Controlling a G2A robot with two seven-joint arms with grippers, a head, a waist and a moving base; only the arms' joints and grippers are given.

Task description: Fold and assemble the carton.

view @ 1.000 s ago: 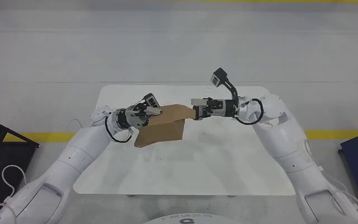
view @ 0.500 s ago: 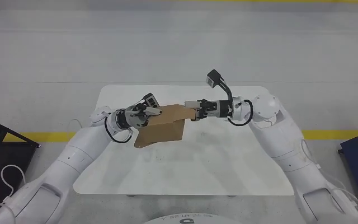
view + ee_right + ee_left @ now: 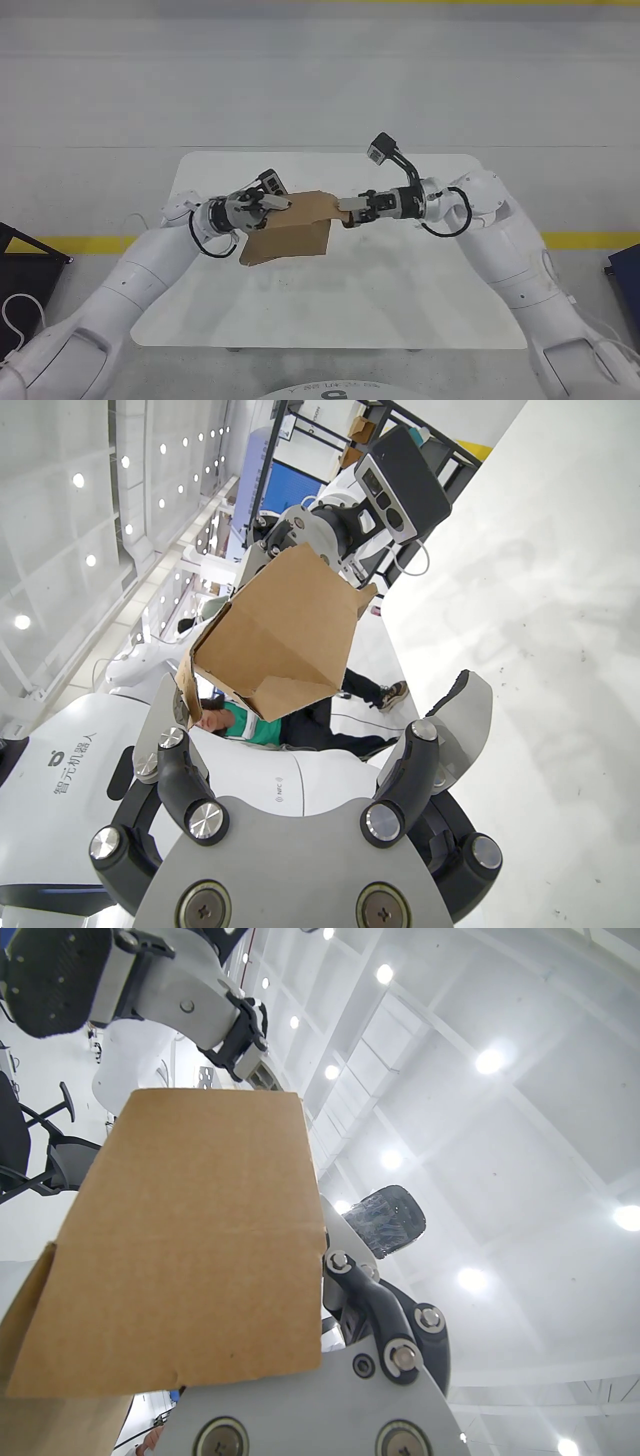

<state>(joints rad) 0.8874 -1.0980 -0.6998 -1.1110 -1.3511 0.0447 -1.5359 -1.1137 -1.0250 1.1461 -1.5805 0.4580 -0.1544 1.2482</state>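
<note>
While the left end effector (image 3: pixel 270 202) clamps the carton (image 3: pixel 292 228) by its left end above the counter (image 3: pixel 400 290), the right end effector (image 3: pixel 320 700) stands wide open at the carton's other end, touching a flap.

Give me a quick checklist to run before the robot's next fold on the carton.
1. Hold: left gripper shut on carton: ok.
2. Jaws: right gripper wide open: ok.
3. Contact: one right finger touches a flap at its edge: ok.
4. Clearance: carton held above table: ok.
5. Closure: carton end facing right gripper gapes open: not ok.
6. Flaps at the other end: cannot tell.
</note>
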